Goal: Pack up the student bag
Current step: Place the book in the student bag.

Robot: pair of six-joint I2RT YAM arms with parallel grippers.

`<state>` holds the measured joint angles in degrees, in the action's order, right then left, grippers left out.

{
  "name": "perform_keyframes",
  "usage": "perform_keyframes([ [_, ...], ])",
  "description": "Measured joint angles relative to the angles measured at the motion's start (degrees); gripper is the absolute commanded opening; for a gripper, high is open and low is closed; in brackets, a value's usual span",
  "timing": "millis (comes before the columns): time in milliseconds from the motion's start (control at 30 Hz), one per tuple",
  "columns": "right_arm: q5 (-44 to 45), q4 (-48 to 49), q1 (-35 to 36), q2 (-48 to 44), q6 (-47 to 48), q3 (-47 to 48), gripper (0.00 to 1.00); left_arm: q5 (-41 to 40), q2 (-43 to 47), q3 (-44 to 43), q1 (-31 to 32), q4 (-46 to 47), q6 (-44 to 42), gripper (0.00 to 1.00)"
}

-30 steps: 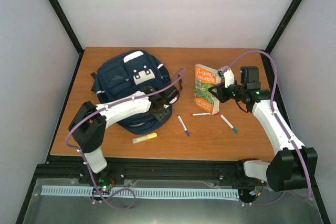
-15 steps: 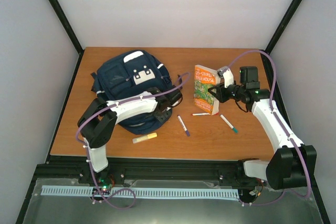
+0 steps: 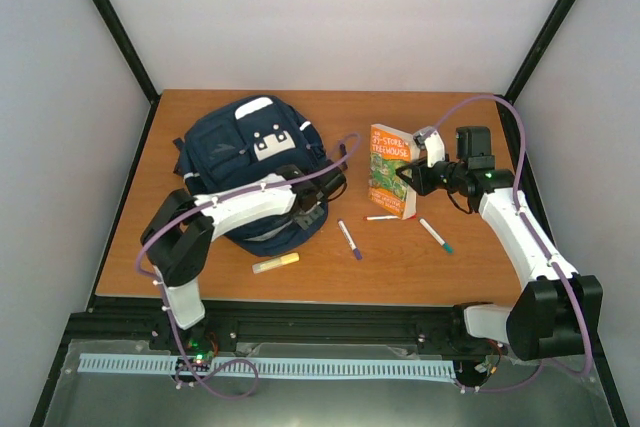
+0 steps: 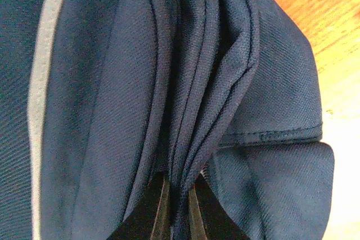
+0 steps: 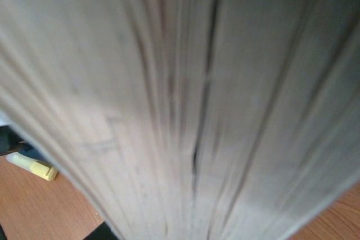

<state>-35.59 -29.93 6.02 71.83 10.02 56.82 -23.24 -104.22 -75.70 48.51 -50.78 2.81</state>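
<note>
Both closed: left hand [image 4: 179, 198], right hand [image 3: 407, 176].

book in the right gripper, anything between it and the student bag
Yes: the left gripper, shut on a fabric fold of the student bag at the edge facing the book, and its purple cable arching above. The pens lie on the table nearer the arms, off the direct line.

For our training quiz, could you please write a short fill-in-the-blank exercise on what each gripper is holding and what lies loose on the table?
1. The left gripper pinches a fabric fold of the ____.
2. The right gripper is shut on the page edge of the ____.
3. The highlighter lying on the table is ____.
Missing words: student bag; book; yellow.
</note>
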Motion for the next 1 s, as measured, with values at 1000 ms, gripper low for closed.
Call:
perform_keyframes([
  [1000,-23.4,-2.0,9.5,10.2,-27.5,-1.9,0.03,-14.0,27.7,3.3,-0.5,5.1,-3.1,0.01],
])
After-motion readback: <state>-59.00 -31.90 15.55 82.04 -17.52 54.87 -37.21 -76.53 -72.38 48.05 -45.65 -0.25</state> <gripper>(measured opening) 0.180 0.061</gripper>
